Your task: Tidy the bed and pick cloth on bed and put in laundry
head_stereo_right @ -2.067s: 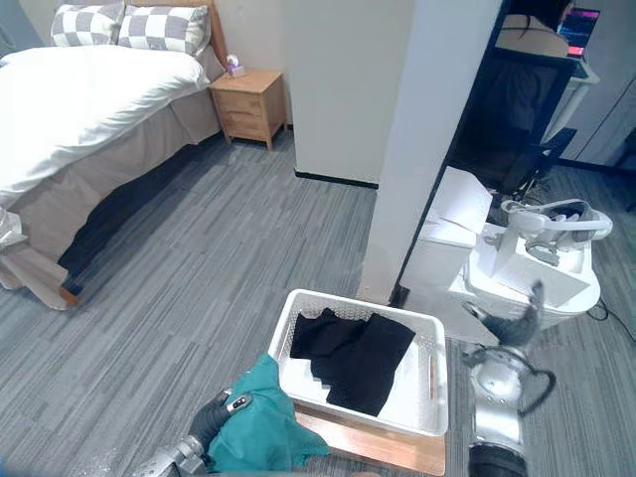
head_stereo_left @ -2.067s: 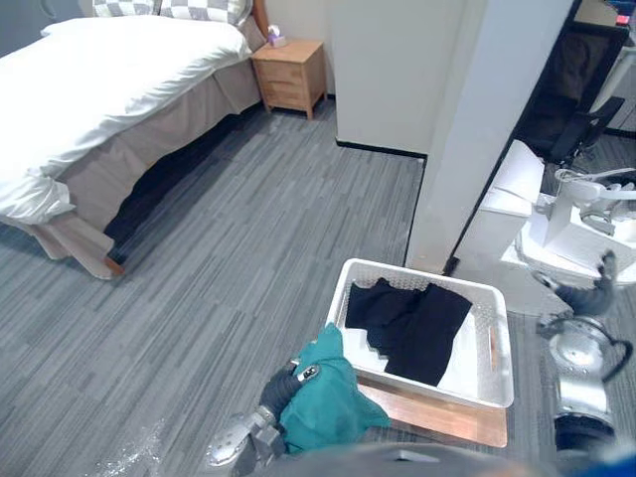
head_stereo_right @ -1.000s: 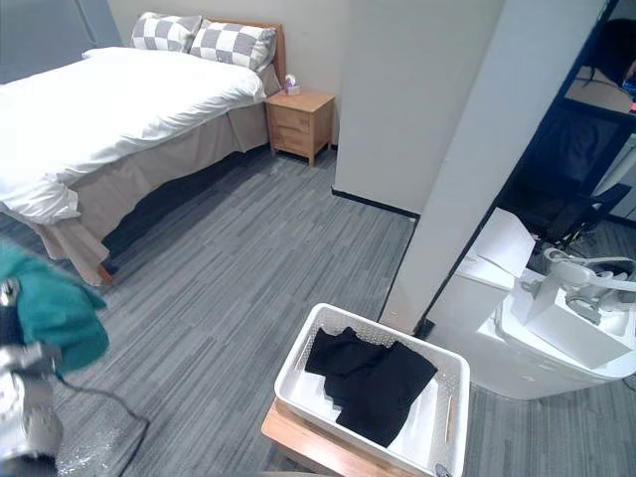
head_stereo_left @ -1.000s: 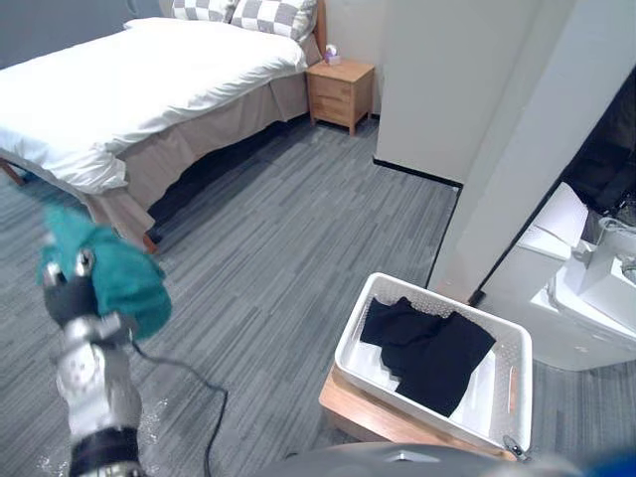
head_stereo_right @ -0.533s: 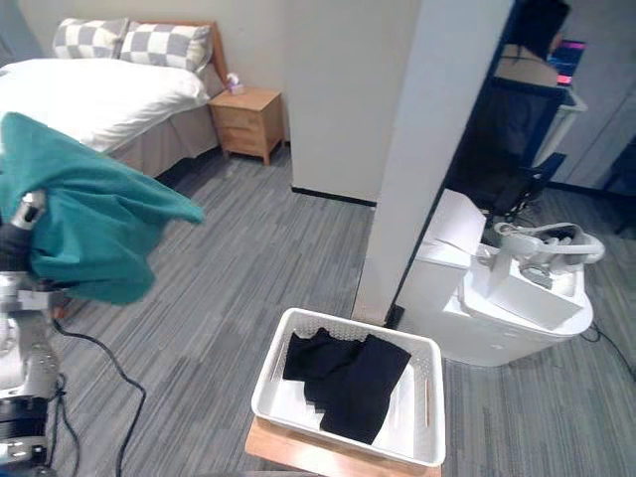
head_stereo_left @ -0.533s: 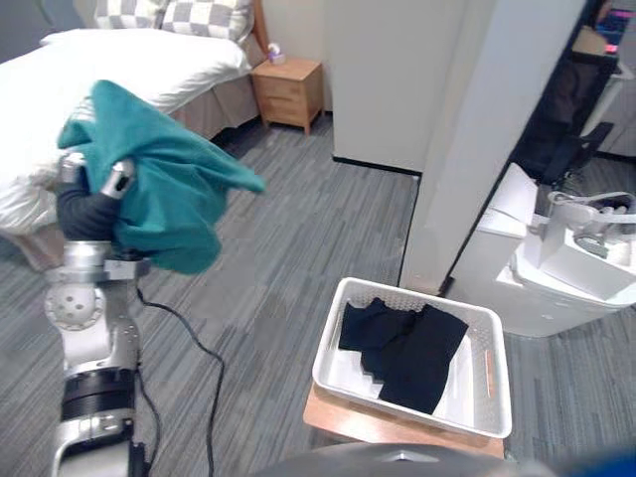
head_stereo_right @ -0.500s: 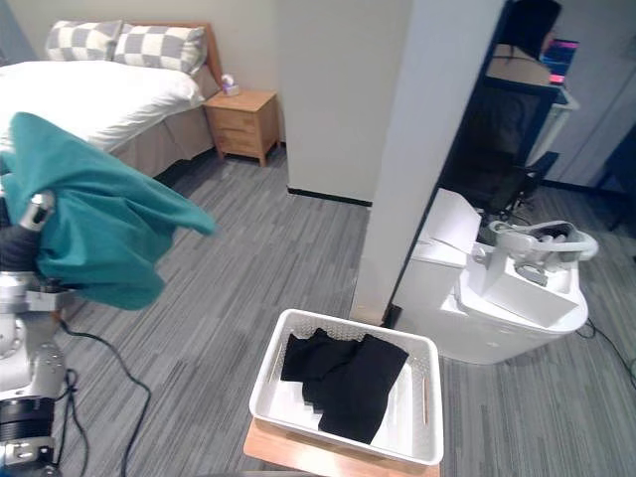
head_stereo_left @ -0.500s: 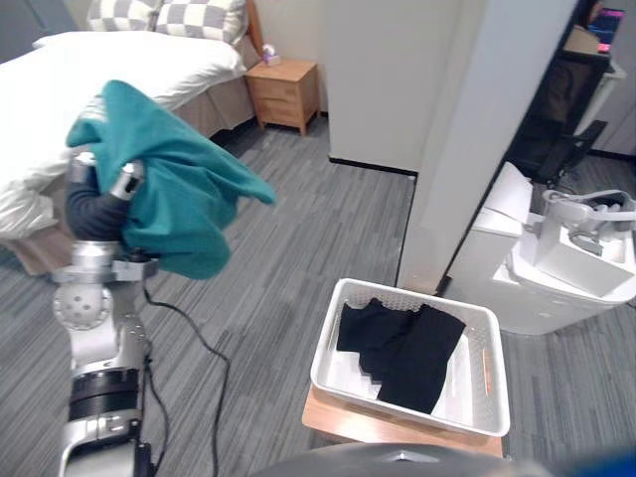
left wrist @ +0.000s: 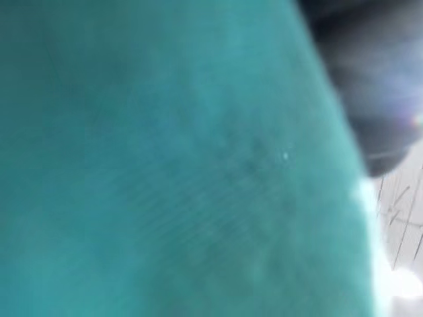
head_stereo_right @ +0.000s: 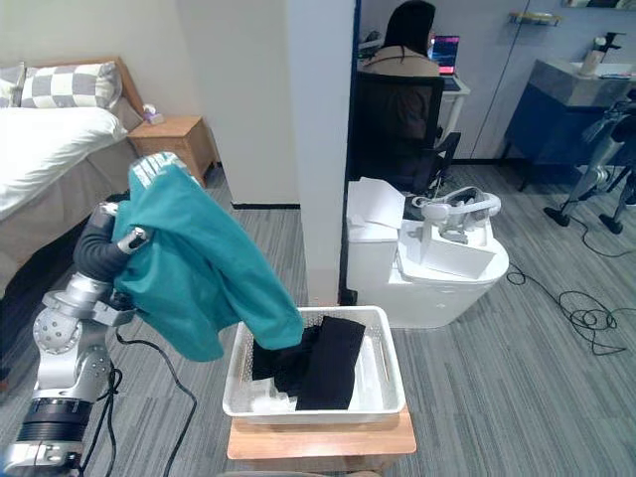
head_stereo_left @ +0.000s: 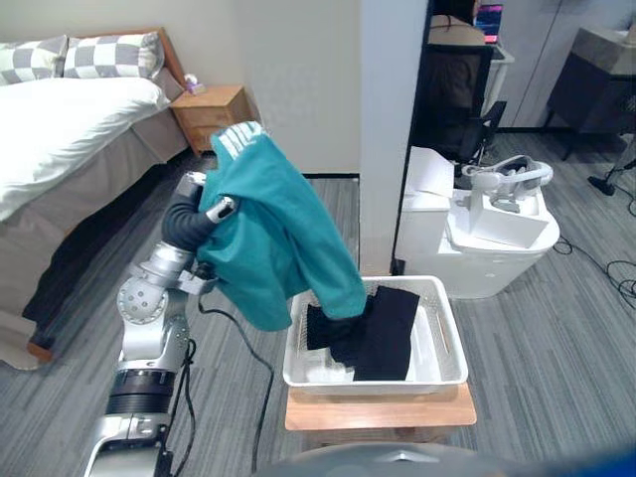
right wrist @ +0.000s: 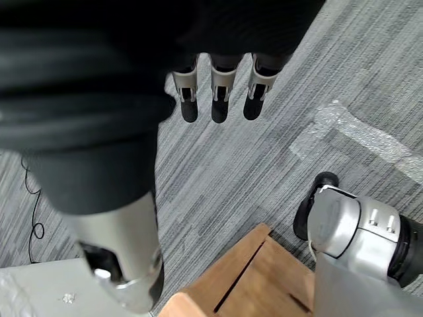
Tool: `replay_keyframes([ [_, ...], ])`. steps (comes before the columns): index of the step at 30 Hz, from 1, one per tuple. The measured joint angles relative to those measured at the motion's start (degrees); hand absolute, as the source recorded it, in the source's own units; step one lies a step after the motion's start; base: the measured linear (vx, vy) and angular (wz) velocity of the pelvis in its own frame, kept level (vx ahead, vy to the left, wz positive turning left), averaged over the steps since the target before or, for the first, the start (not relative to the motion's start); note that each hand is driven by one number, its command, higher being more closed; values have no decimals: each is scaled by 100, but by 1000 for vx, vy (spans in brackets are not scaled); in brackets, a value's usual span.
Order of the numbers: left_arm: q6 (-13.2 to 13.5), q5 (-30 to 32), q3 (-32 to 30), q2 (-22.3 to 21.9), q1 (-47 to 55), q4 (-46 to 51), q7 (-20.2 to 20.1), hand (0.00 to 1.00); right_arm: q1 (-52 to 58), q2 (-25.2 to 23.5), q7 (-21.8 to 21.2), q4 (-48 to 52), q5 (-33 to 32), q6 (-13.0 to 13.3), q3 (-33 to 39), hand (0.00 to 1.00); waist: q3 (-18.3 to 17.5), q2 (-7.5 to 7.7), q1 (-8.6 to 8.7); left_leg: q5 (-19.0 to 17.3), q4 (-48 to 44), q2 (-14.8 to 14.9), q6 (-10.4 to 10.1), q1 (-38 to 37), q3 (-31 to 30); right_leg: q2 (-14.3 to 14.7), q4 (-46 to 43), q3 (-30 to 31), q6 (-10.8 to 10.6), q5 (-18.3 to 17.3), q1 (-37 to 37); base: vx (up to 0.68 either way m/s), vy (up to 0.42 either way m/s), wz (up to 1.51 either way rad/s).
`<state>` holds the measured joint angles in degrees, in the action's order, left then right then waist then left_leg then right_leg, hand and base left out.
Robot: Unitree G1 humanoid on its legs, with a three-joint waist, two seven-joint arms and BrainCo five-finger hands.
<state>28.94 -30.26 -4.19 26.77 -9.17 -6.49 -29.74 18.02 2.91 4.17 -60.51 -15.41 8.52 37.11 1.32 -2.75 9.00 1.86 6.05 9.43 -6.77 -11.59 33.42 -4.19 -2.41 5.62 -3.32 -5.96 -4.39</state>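
— Where's teal cloth [head_stereo_left: 283,248]?
— Gripped in my left hand [head_stereo_left: 191,224], fingers closed. Was well left of basket [head_stereo_left: 452,338] 0.5 s ago; now hem hangs over its left rim. Drop next, prob. Right hand [right wrist: 221,96] slack, empty.

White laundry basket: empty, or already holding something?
Not empty: black clothing lies inside the white plastic basket; the teal cloth hangs in the air at its left rim.
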Motion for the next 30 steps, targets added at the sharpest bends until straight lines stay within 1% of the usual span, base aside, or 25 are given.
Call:
replay_keyframes([
  [1,-101,0,119,0,-2,-121,-9,100,2,14,1,2,0,-4,-117,0,1,-6,20,-5,0,-15,8,15,-2,-15,29,3,5,20,3,-127,-3,-9],
  [3,-194,10,290,0,-1,-337,-43,100,-10,24,-3,10,2,-9,-240,0,-10,-17,72,-5,1,-34,9,74,-9,-29,47,14,11,24,62,-59,-10,-5],
  [6,-345,156,481,-22,-1,-692,-22,100,6,37,1,45,21,-64,-434,0,-12,-15,94,-14,0,-46,22,116,26,-30,65,62,48,59,140,-2,-5,-14],
  [7,-383,259,519,-50,-1,-792,11,100,15,35,1,45,48,-87,-453,0,-17,-9,99,-20,0,-48,33,121,42,-30,84,77,42,84,149,53,-3,-14],
  [9,-457,323,621,-126,-1,-953,116,100,42,35,5,44,59,-138,-499,0,-60,-45,105,-31,-2,-51,33,174,52,-34,161,84,37,160,183,60,-4,-9],
  [10,-501,498,649,-164,0,-1052,205,100,70,34,6,43,63,-151,-595,0,-51,-32,106,-16,-3,-47,12,200,55,-32,203,82,-40,211,196,96,-15,-7],
  [11,-571,570,684,-164,2,-1200,315,100,94,35,6,43,102,-190,-628,0,-56,-18,113,-10,-5,-38,25,210,59,-28,248,79,-57,250,178,124,-18,-7],
  [15,-632,673,684,-162,0,-1494,385,100,98,35,-5,41,103,-216,-634,0,-59,-10,156,-30,-35,-35,2,218,51,-23,268,36,-63,260,179,120,-14,-7],
  [21,-835,731,835,-155,2,-1838,344,100,98,36,-161,4,85,-234,-778,0,-58,-7,258,-29,-39,15,2,166,59,26,190,-26,-56,328,178,63,-21,-6],
  [24,-845,740,1075,-179,71,-1845,330,100,98,17,-177,20,26,-235,-897,0,-35,-18,301,-34,-39,18,-4,165,82,32,117,-14,-56,328,245,-34,-34,-8],
  [28,-844,1149,1229,-376,333,-1826,362,100,103,-31,-173,283,-10,-250,-1085,0,55,-57,402,-138,-40,32,-37,228,274,86,-16,160,-58,328,507,-105,-50,-26],
  [30,-845,1175,1368,-388,438,-1825,388,100,183,-71,-173,409,-9,-244,-1102,0,60,-59,425,-135,-39,17,-33,252,376,89,-36,231,-62,324,607,-127,-71,-29],
])
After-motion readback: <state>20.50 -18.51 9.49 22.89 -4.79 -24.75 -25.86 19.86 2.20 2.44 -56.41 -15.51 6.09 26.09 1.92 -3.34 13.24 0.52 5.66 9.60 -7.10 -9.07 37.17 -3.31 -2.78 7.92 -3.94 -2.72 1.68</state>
